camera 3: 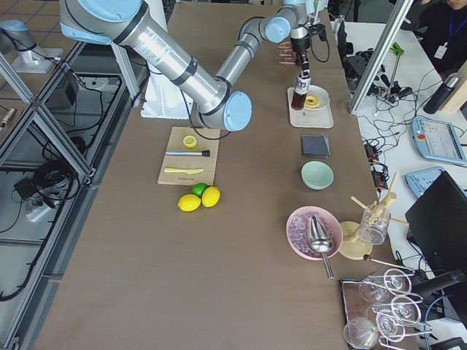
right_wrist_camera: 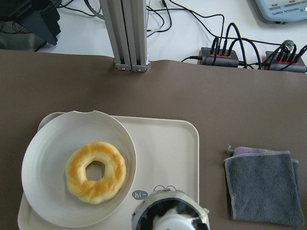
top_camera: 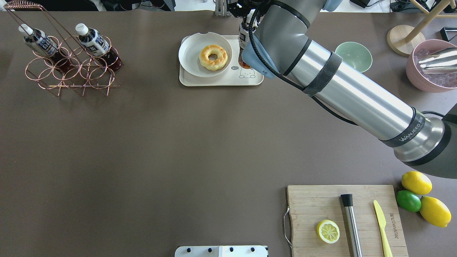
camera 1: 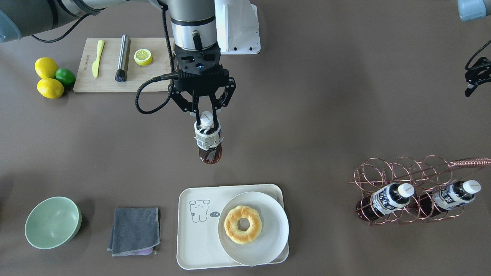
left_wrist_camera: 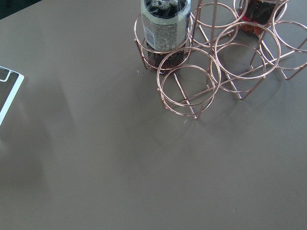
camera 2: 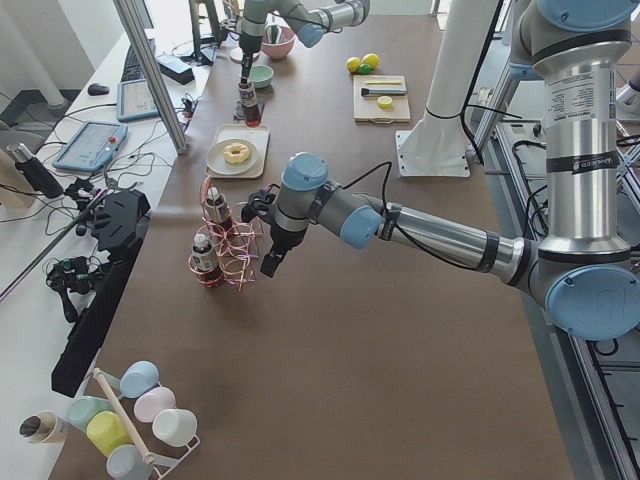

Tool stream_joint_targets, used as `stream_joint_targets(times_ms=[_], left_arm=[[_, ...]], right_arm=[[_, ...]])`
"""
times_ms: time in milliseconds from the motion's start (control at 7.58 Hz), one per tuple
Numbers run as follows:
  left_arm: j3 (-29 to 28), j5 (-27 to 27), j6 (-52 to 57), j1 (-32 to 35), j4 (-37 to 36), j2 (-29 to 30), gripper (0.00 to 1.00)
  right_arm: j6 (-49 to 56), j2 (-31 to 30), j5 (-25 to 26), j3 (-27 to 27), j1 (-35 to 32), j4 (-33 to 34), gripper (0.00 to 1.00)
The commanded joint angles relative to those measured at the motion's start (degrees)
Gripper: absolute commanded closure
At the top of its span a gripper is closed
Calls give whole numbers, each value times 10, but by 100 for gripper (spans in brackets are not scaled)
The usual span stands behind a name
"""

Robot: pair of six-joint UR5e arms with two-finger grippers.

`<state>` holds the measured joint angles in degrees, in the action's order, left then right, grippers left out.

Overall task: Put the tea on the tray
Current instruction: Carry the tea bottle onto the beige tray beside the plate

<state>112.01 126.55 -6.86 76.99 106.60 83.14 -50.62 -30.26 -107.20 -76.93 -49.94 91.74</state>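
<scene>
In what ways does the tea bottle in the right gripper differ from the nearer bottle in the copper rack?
The held bottle is clamped near its cap by the right gripper; the rack bottle stands untouched in the copper rack. The held bottle appears lifted beside the tray; the rack bottle is far from it. Both have white caps, white-and-blue labels and dark tea.

Overhead, the right arm [top_camera: 339, 85] hides most of the tea [top_camera: 244, 64]. The left claw [camera 1: 471, 81] is cut by the front view's edge, its jaws unreadable. 2 racked bottles lose their tops in the left wrist view.
</scene>
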Motion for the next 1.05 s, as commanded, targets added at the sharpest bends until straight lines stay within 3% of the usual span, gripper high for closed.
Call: stream_joint_targets(times_ms=[0, 396, 923], left_arm=[[0, 1, -1, 0, 1, 1, 0], [0, 1, -1, 0, 1, 2, 0], [0, 1, 0, 0, 1, 3, 0]], right_arm=[[6, 4, -9, 61, -9, -37, 100], [0, -4, -9, 70, -2, -76, 100], [-6, -8, -3, 71, 12, -78, 100]])
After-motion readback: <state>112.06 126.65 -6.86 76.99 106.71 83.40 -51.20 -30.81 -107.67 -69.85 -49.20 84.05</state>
